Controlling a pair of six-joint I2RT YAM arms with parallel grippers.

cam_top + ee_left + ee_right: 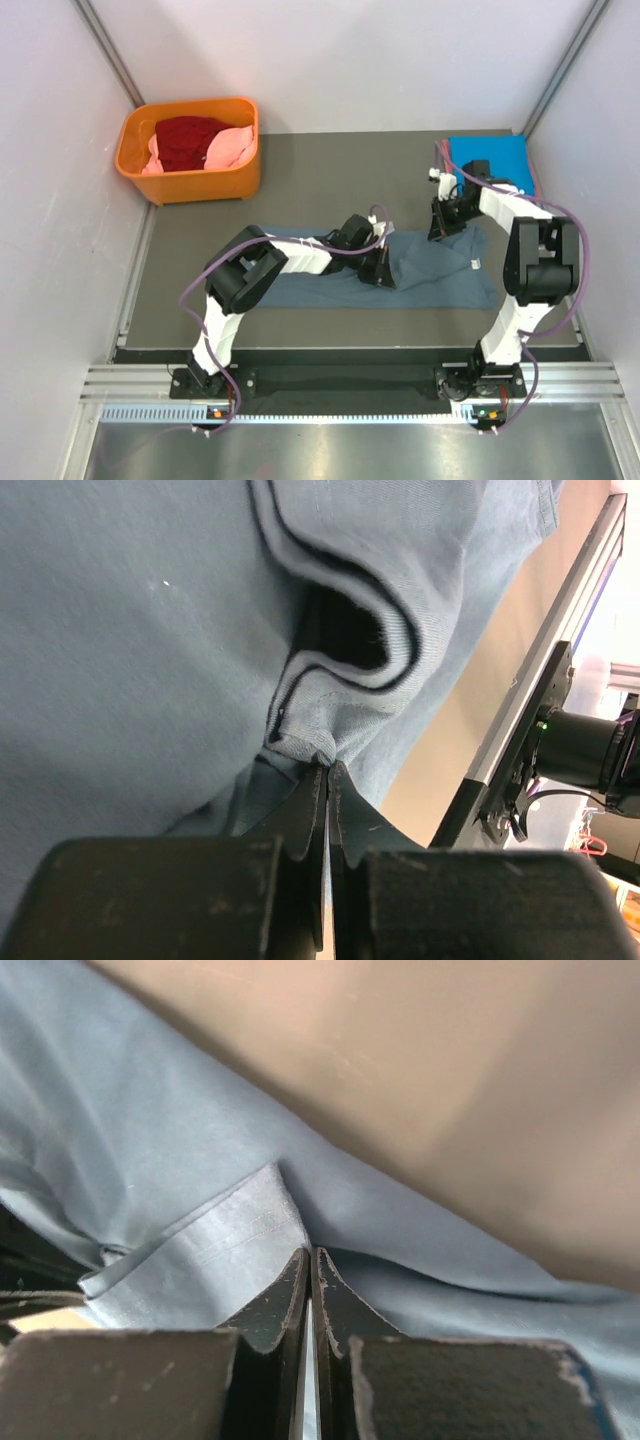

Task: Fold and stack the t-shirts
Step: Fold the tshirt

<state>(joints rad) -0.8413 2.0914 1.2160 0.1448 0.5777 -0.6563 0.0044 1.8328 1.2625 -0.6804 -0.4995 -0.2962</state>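
Note:
The slate grey-blue t-shirt [440, 282] lies spread across the middle of the table, its small white tag [474, 263] near the right side. My left gripper [386, 268] sits on the shirt's middle, shut on a bunched fold of its cloth [310, 738] beside a ribbed edge [395, 645]. My right gripper [441, 226] is at the shirt's far right edge, shut on a stitched hem [215, 1250]. A folded bright blue t-shirt [490, 156] lies at the back right. A dark red t-shirt [188, 140] and a pink one [234, 148] lie in the basket.
The orange plastic basket [200, 183] stands at the back left of the dark table [320, 170]. White walls close in the sides and back. An aluminium rail [330, 378] runs along the near edge behind the arm bases.

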